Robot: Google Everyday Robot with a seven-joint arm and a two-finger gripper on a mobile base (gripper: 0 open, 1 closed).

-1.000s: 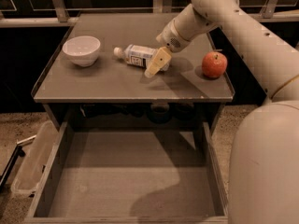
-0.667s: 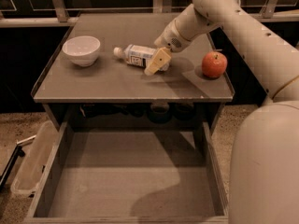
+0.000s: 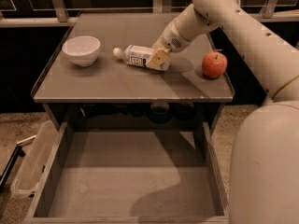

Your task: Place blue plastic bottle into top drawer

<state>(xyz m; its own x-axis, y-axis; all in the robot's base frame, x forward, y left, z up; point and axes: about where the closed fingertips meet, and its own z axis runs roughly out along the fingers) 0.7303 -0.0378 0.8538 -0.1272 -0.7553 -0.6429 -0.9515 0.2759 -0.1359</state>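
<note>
On the grey tabletop (image 3: 121, 85), the clear blue plastic bottle (image 3: 137, 56) is laid sideways, white cap toward the round white bowl (image 3: 81, 49). The gripper (image 3: 158, 59) is set at its base; clamped or not cannot be told.

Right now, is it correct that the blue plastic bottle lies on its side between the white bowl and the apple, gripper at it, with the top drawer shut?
Not quite: the camera view shows the top drawer pulled open. The blue plastic bottle does lie on its side between the white bowl and the apple, with the gripper at it.
</note>
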